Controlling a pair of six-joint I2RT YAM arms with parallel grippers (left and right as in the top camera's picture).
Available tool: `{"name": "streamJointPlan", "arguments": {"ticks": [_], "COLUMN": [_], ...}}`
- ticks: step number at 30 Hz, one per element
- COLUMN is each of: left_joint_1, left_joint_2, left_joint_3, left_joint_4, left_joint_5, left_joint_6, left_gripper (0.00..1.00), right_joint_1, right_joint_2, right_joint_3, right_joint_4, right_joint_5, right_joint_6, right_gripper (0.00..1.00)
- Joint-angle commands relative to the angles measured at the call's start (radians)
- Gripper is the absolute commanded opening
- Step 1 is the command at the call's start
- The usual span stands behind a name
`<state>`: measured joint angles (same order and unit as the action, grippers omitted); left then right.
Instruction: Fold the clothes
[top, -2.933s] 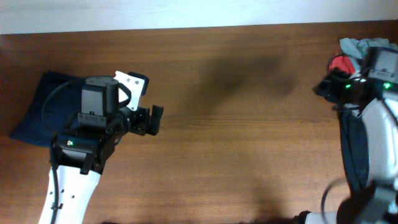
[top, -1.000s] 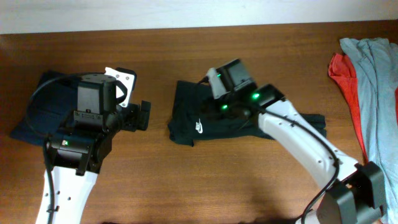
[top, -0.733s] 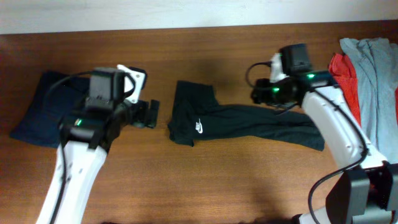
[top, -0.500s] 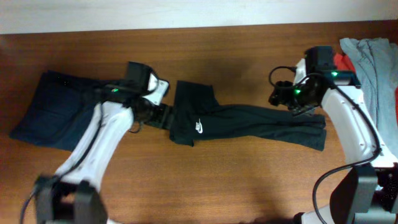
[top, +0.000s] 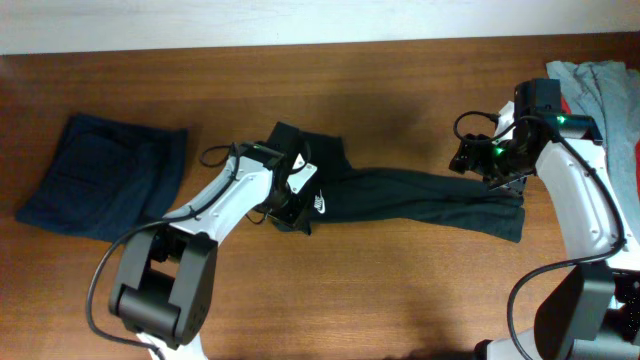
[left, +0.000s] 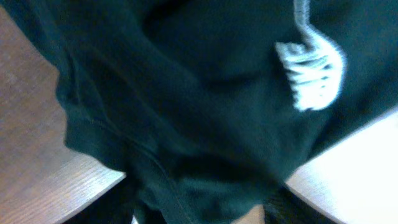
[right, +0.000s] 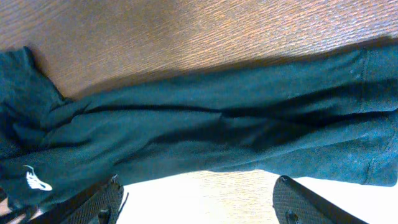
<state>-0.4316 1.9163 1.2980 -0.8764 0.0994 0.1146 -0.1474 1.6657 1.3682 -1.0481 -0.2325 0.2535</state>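
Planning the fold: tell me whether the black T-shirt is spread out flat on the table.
No, the black T-shirt lies bunched into a long, narrow, wrinkled strip across the table.

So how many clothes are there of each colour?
Black shirt: 1
Navy garment: 1
Grey garment: 1
Red garment: 1
Total: 4
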Motion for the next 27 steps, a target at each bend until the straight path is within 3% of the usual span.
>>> {"name": "streamJointPlan", "arguments": {"ticks": [1,2,3,5,8,14,18,24,27], "left_joint_1": [0.005,0.007,0.013,0.033,0.088,0.148,0.150,0.149,0.148], "left_joint_2": [0.047,0.047,0.047,0.041,0.037,0.037,0.037,0.038,0.037], "left_joint_3": [0.006,0.006,0.006,0.016,0.054,0.082,0.082,0.082,0.082], "left_joint_4": [0.001,-0.014,-0.037,-0.093,-0.160,-0.177,-0.176,-0.175,-0.176], "left_joint_5": [-0.152,-0.198,-0.275,-0.424,-0.477,-0.459,-0.459,-0.458,-0.455], "left_joint_6": [0.013,0.011,-0.021,-0.135,-0.237,-0.245,-0.246,-0.246,-0.246], "left_gripper": [0.22,0.07,0.00,0.01,0.00,0.01,0.06,0.28,0.36], "right_joint_1": [-0.005,-0.005,-0.005,-0.005,-0.005,-0.003,-0.003,-0.002,-0.002], "right_joint_2": [-0.014,-0.014,-0.011,-0.005,0.013,0.053,0.058,0.058,0.058], "right_joint_3": [-0.007,-0.007,-0.007,-0.013,-0.060,-0.188,-0.283,-0.377,-0.423], "right_joint_4": [-0.005,-0.005,-0.009,-0.015,-0.011,0.042,0.056,0.107,0.176], "right_joint_5": [0.036,0.052,0.080,0.100,0.094,0.006,-0.003,-0.048,-0.100], "right_joint_6": [-0.010,-0.010,-0.010,-0.010,-0.009,-0.006,-0.010,-0.013,-0.013], "right_gripper": [0.86,0.87,0.88,0.88,0.86,0.67,0.67,0.58,0.49]}}
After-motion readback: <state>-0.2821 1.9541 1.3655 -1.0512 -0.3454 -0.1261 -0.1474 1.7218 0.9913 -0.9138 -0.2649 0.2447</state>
